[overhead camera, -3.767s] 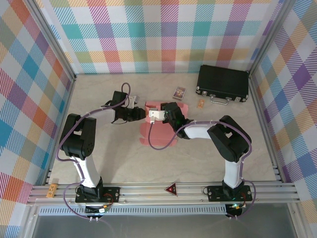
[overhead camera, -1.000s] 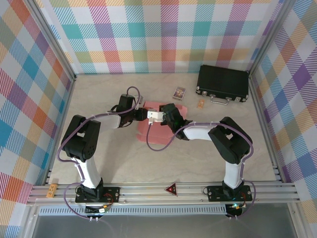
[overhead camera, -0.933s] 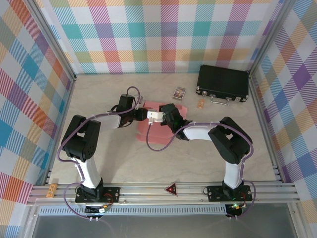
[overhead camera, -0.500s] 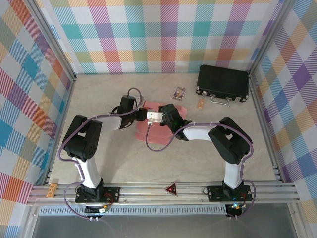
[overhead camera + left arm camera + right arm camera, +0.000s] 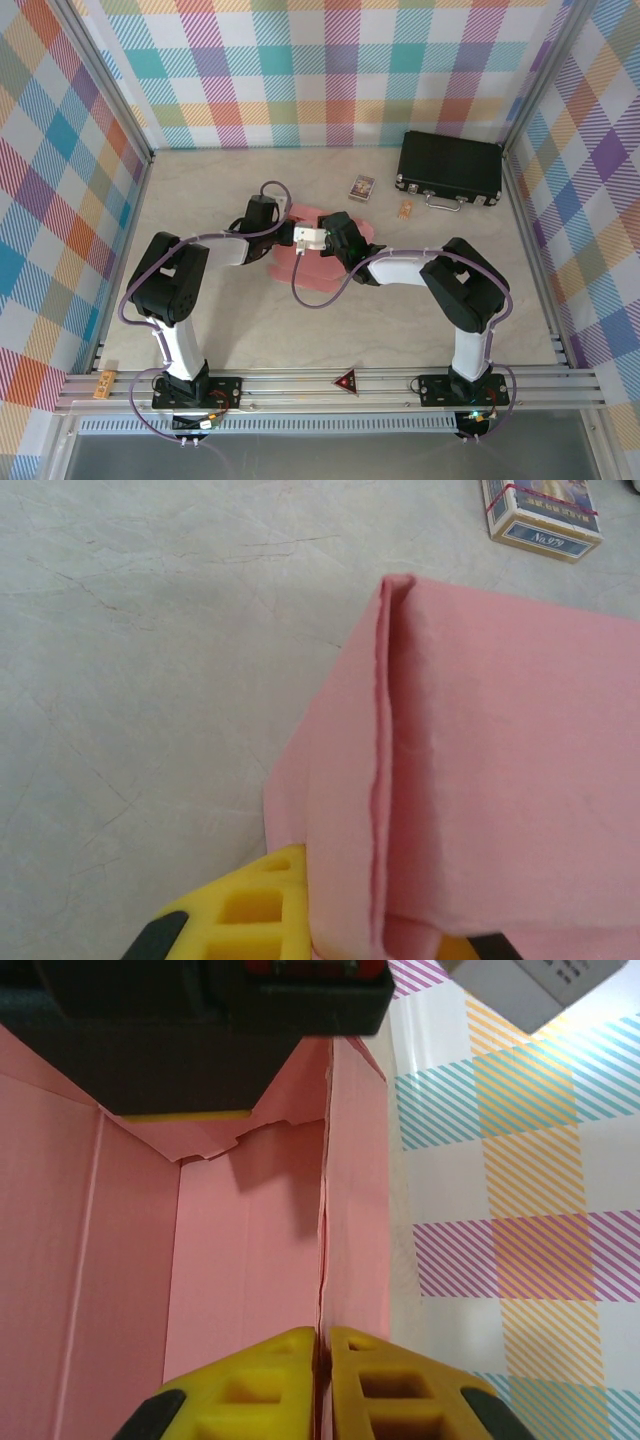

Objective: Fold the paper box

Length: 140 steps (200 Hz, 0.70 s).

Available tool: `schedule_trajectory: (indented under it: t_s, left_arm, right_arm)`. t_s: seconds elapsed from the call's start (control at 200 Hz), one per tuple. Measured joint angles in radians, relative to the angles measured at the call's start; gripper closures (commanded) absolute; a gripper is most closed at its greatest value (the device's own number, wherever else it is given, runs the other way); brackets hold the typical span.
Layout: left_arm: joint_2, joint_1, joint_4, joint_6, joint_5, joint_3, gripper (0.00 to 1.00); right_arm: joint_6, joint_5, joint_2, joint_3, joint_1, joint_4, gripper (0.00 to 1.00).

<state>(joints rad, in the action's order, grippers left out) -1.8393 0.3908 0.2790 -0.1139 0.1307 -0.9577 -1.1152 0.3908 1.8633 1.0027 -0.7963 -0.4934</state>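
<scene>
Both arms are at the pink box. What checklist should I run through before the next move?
1. Left gripper shut on a box wall: ok.
2. Right gripper pinching a wall edge: ok.
3. Card packet apart from the box: ok.
4. Black case well away from the box: ok.
5. Remaining flaps tucked in: cannot tell, hidden.
</scene>
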Motion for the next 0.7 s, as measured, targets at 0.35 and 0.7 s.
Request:
schedule_trajectory:
  t_s: [0.35,0.7]
  left_arm:
    - [0.021,0.014,-0.003,0.022,-0.052,0.021,0.98]
    - [0.089,0.023,-0.06,0.021,-0.125,0.071,0.98]
  right_arm:
    - [0.052,-0.017,-0.026,-0.005,-0.015,0.047,0.54]
    - [0.168,-0.053,-0.182,-0.061,-0.016,0.102,0.28]
